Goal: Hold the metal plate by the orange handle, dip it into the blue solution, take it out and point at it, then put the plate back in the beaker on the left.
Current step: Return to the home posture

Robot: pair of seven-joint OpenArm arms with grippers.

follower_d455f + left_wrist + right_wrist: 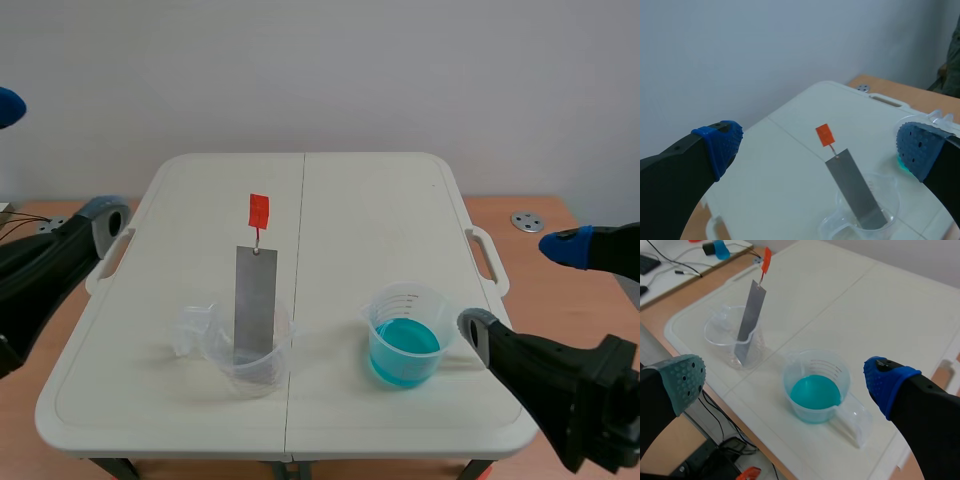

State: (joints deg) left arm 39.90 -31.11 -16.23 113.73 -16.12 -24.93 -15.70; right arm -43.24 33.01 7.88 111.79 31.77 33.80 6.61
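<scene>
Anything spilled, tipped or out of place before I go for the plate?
Nothing stands out. The metal plate leans in the clear beaker, orange handle up; the blue solution sits inside the upright second beaker, no spill visible on the table.

White table (380, 200), round metal disc (527, 221)

Two beakers on the table (380, 200), both toward my edge. The left beaker (250, 365) has the metal plate (255, 300) standing tilted in it, with the handle (259, 210) at the plate's top end (well above the rim). The right beaker (405, 345), well apart to its right, has the solution (405, 340) in it. I have the left gripper (55, 158) off the table's left edge, behind the left beaker, and the right gripper (520, 285) at the right edge, just beside the right beaker.
</scene>
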